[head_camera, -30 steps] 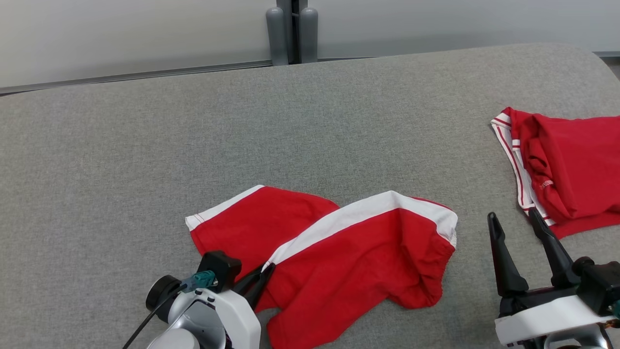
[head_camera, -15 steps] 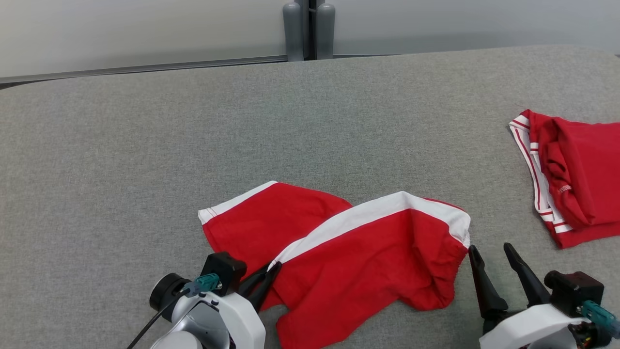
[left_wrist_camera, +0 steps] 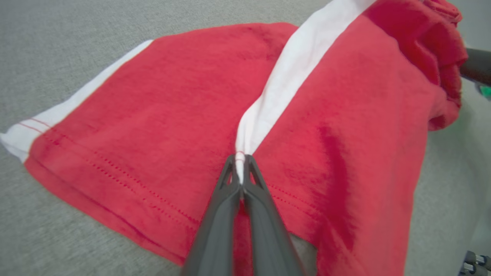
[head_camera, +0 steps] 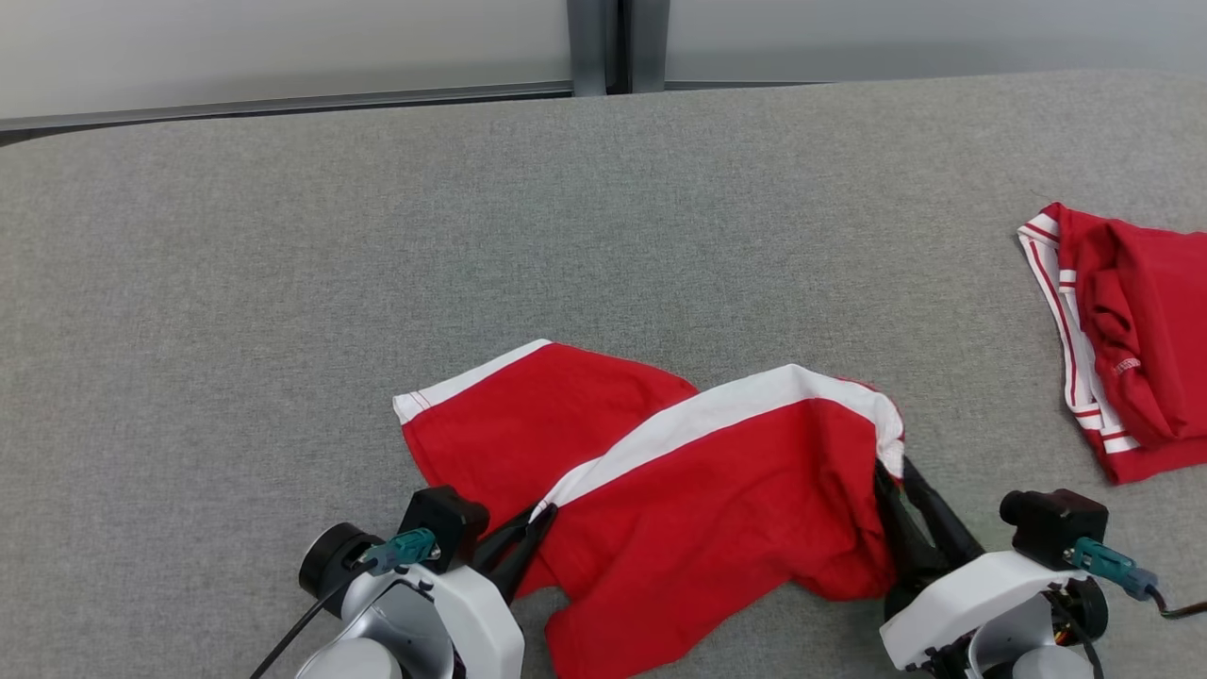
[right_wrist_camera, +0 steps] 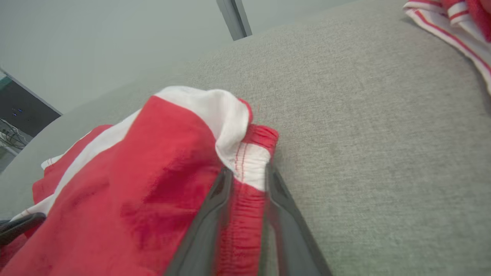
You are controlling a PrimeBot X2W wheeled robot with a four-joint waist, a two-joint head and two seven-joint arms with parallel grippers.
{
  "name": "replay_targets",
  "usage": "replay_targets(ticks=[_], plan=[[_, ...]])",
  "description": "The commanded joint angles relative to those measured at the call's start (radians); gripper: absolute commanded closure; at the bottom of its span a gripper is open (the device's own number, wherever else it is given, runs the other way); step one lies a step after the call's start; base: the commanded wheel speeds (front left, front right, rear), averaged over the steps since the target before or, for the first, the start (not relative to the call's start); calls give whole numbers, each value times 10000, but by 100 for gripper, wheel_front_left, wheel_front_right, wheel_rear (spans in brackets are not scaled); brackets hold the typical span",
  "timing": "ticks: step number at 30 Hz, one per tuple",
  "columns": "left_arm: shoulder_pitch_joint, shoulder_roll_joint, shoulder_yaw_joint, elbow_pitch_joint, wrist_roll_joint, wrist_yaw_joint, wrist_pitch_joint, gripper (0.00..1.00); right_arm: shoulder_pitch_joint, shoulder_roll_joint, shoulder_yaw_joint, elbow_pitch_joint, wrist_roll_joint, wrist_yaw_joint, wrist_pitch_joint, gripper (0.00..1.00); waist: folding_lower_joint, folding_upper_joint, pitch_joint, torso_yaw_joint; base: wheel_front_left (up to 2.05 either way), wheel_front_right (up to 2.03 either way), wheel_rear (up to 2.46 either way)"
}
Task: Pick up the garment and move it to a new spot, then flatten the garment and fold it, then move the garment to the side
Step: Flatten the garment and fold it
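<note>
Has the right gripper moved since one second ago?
Yes. The right gripper went left, away from the folded garment at the right, and now straddles the waistband of the shorts.

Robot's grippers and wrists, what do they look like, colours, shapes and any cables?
The left gripper and right gripper each have two long, dark, tapering fingers on a glossy white wrist shell. Each wrist carries a black boxy block and a teal connector with a thin dark cable.

Grey fabric surface, pale wall
</note>
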Motion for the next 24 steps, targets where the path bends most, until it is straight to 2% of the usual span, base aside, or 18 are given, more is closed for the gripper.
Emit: replay_targets(ticks=[1, 6, 12, 18, 24], plan=[[-174, 23, 6, 26, 64, -19, -54, 100, -138, -105, 90, 80, 148, -1, 1, 100, 0, 0, 22, 20, 0, 0, 0], [-282, 15, 22, 70, 62, 13, -192, 100, -345, -345, 341, 176, 402, -1, -307, 100, 0, 0, 112, 46, 0, 0, 0], [-397, 81, 216, -68, 203, 242, -762, 100, -477, -625, 156, -191, 32, -1, -857, 100, 0, 0, 40, 31, 0, 0, 0], [-560, 309, 825, -855, 343, 702, -1609, 100, -685, -1048, -283, -1369, -494, -1, -1046, 100, 0, 0, -345, -5, 0, 0, 0], [-981, 574, 1468, -1987, 469, 1112, -2119, 100, -1031, -1561, -712, -2786, -892, -3, -756, 100, 0, 0, -785, 30, 0, 0, 0]])
